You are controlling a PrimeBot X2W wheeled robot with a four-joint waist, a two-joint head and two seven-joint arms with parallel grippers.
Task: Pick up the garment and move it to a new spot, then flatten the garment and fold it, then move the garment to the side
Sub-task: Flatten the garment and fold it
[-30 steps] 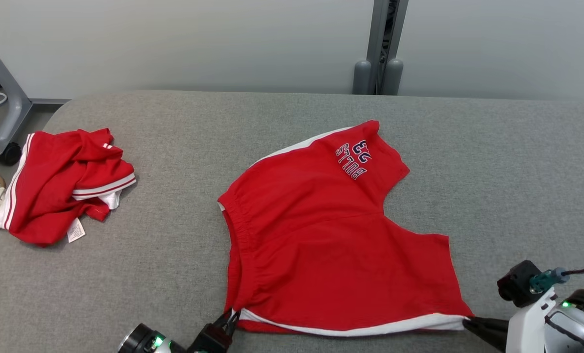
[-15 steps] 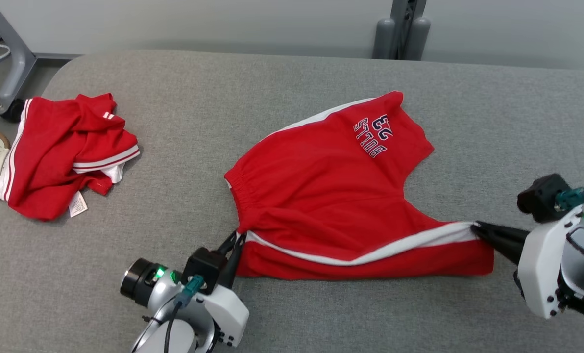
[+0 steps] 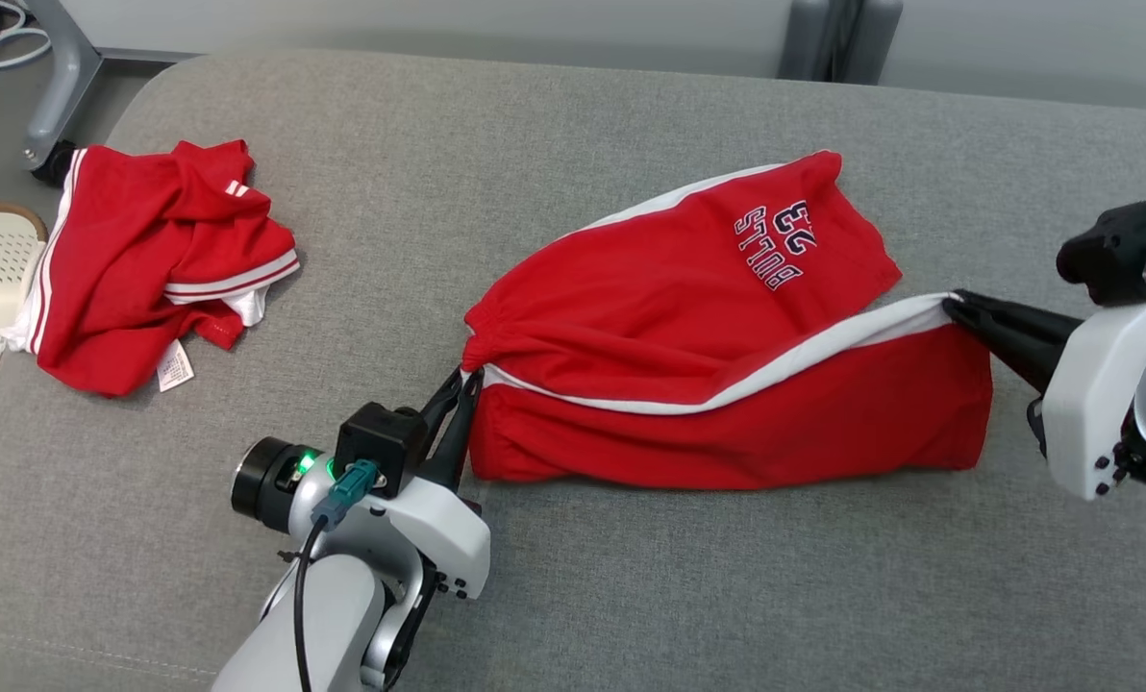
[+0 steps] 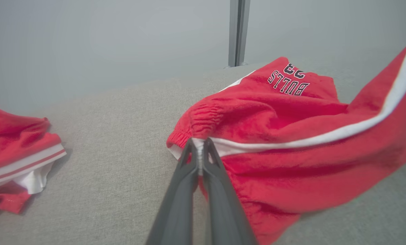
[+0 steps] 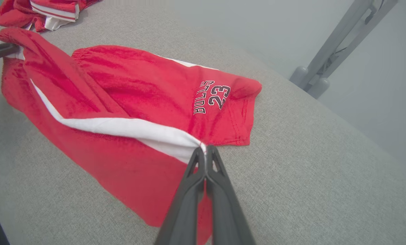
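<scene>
Left gripper [image 3: 464,377] and right gripper [image 3: 950,306] each clamp one red, white-striped shorts [image 3: 708,317]; a second garment [image 3: 140,269] lies crumpled.

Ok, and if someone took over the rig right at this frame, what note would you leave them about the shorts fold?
Left gripper: shut on the red shorts, at the waistband end of the white-striped side edge.
Right gripper: shut on that same edge, at the leg-hem end.
Shorts: the far leg with the BULLS 23 print lies on the grey padded table. The near leg is raised between the two grippers.
Other red garment: crumpled at the table's left, apart from the shorts.
Done: shorts spread out, edge gripped and lifted.
Left: lay the raised half over the far leg, release, move the shorts aside.
</scene>
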